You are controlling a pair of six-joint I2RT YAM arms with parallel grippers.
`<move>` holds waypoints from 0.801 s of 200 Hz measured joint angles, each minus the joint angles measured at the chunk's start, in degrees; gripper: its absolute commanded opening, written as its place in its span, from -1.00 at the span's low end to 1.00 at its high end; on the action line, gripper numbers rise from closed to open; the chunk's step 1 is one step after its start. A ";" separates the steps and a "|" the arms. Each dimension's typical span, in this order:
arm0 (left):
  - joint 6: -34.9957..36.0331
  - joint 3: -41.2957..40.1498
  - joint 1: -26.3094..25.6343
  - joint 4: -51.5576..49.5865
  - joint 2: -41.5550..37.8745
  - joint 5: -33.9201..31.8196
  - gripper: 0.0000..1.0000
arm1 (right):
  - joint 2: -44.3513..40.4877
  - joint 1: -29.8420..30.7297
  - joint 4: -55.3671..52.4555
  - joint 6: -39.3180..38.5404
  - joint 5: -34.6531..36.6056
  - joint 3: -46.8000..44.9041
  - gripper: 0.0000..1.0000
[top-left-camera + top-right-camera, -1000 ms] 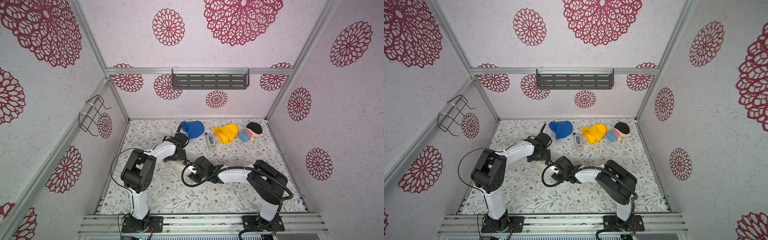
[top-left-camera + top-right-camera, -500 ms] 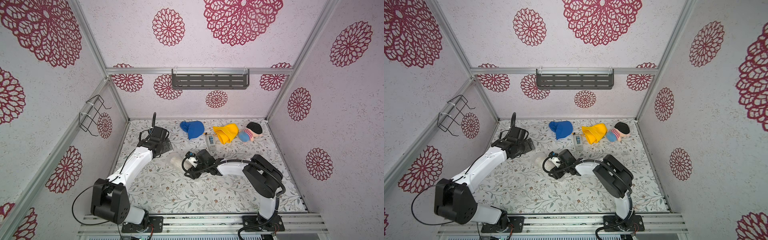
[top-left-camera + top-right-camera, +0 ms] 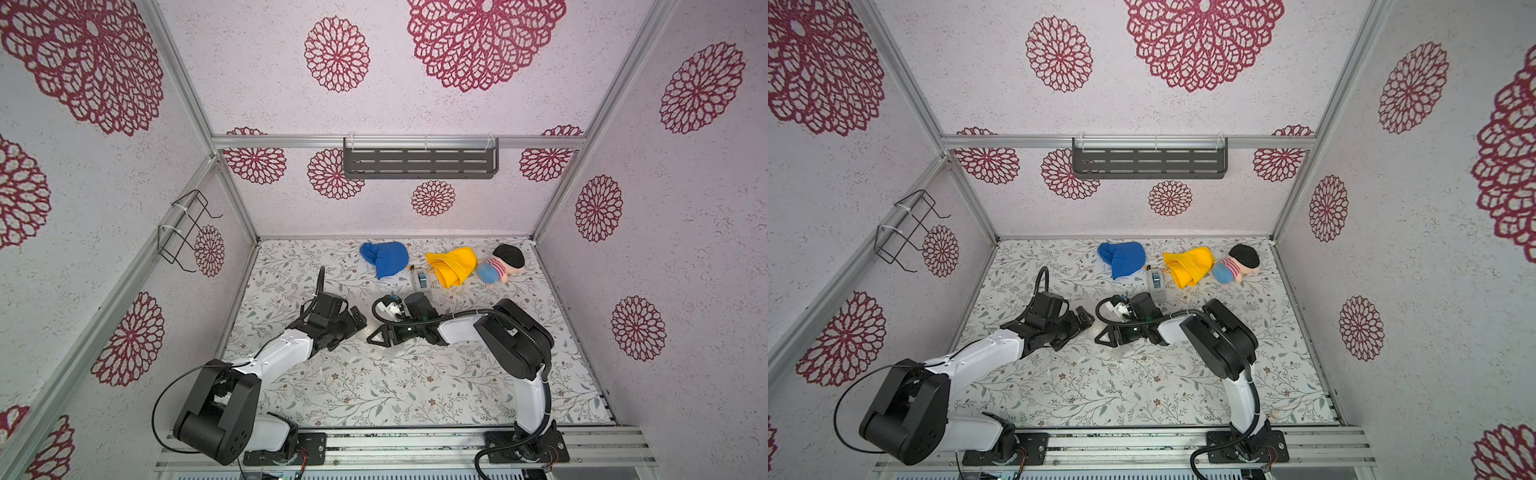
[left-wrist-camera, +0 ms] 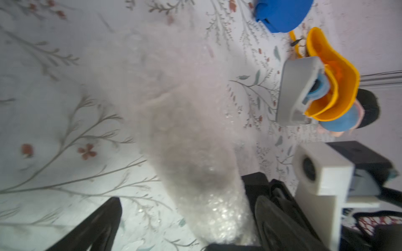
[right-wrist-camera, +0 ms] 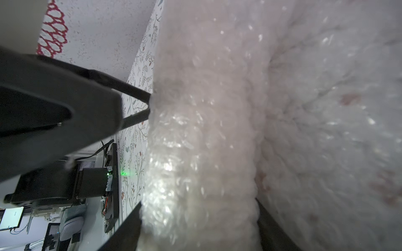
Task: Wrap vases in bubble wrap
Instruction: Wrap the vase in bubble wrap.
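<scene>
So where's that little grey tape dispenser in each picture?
Both top views: tape dispenser at the back, between blue cloth and yellow cloth.
Left wrist: tape dispenser in front of the yellow cloth.
Right wrist: not in it; bubble wrap fills the view.
Shared landmark: the yellow cloth.

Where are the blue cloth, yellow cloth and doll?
blue cloth (image 3: 386,257), in a top view, its middle.
yellow cloth (image 3: 454,266), in a top view, its middle.
doll (image 3: 496,265), in a top view, its striped body.

Floral tabletop (image 3: 374,395): bubble wrap (image 4: 185,130), blue cloth (image 3: 386,257), doll (image 3: 500,266)
</scene>
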 measured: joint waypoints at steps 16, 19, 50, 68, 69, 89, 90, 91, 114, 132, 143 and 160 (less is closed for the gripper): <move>-2.12 -0.81 -0.44 5.86 2.19 1.05 0.89 | 0.00 0.00 1.84 1.40 0.04 -0.83 -0.23; -2.34 -0.90 -0.50 6.73 2.64 1.27 0.88 | 0.00 0.00 2.38 1.68 0.07 -1.07 -0.23; -5.07 -0.94 -1.20 12.94 8.94 2.10 0.79 | 0.00 0.00 6.88 4.81 0.46 -3.13 -0.23; -6.08 -0.46 -1.75 14.93 12.00 2.14 0.72 | 0.00 0.02 9.03 6.14 0.76 -4.11 -0.23; -6.08 -0.42 -1.75 15.06 12.07 2.14 0.72 | 0.00 0.02 9.20 6.29 0.79 -4.20 -0.23; -6.75 0.63 -2.23 15.82 13.49 1.62 0.65 | 0.00 0.02 10.86 7.91 1.16 -4.87 -0.23; -6.78 0.68 -2.23 15.85 13.55 1.57 0.64 | 0.00 0.02 10.88 7.96 1.16 -4.90 -0.23; -6.78 0.70 -2.25 15.87 13.60 1.55 0.63 | 0.00 0.00 10.99 7.98 1.18 -4.94 -0.23; -7.21 1.88 -2.78 15.98 15.21 0.17 0.40 | 0.00 0.00 12.17 9.51 1.57 -5.46 -0.23; -7.56 3.67 -3.37 14.60 16.35 -1.07 0.20 | 0.00 -0.07 12.48 10.23 2.01 -5.60 -0.19; -7.26 4.94 -3.85 13.16 16.68 -1.60 0.07 | -0.15 -0.07 12.31 10.34 2.36 -5.64 -0.14; -6.86 5.97 -4.13 11.37 17.07 -2.10 -0.06 | -0.72 -0.07 11.32 10.23 2.86 -5.75 0.00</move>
